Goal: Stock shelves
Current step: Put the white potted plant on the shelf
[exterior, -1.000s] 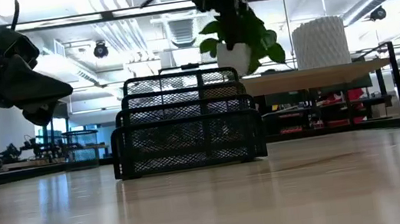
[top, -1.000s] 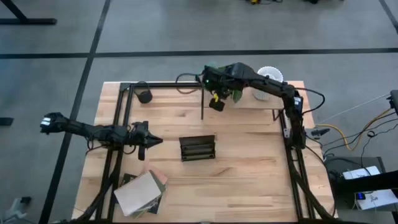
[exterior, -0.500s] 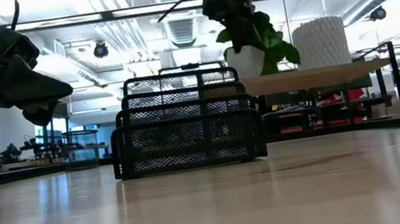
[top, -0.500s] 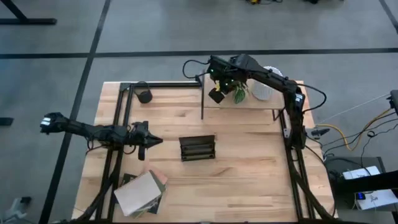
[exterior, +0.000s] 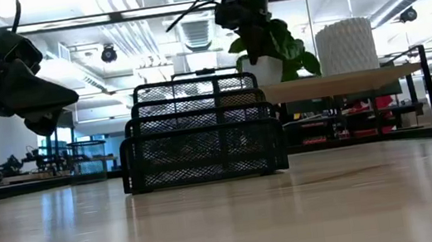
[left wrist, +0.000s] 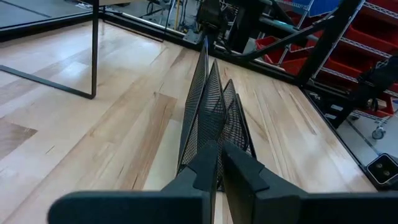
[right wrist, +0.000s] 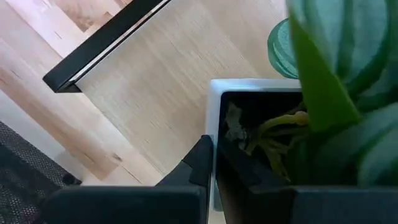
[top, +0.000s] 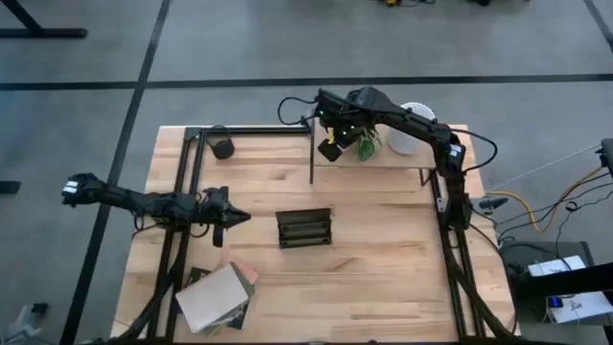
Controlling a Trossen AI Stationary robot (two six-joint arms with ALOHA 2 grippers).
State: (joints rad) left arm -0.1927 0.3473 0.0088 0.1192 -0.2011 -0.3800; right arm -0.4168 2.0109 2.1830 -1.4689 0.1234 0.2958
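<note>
The shelves (top: 383, 161) stand at the table's far right: a black frame with a pale board (exterior: 344, 81). A leafy plant in a white pot (exterior: 263, 69) is at the board's left end, with my right gripper (top: 333, 146) shut on the pot. In the low view the pot's base is level with the board's top; I cannot tell whether it rests there. A white ribbed vase (exterior: 346, 45) stands on the board to the right of the plant. My left gripper (top: 230, 216) hangs shut above the table's left part, touching nothing. My right gripper pinches the pot's white wall at its rim (right wrist: 213, 115). One finger (right wrist: 245, 174) is inside the pot and the other finger (right wrist: 196, 162) is outside. The fingers come from above, slanting down. The pot stays upright, and the leaves (right wrist: 336, 68) spread above it.
A black mesh rack (top: 305, 227) stands mid-table, in front of my left gripper (left wrist: 219, 155). A stack of books (top: 215, 297) lies at the near left. A small dark object (top: 222, 149) sits at the far left.
My right gripper has carried the plant a little toward the table's right edge and down. The pot, which hung above the board's level, now has its base at the board's top. It has stayed upright.
</note>
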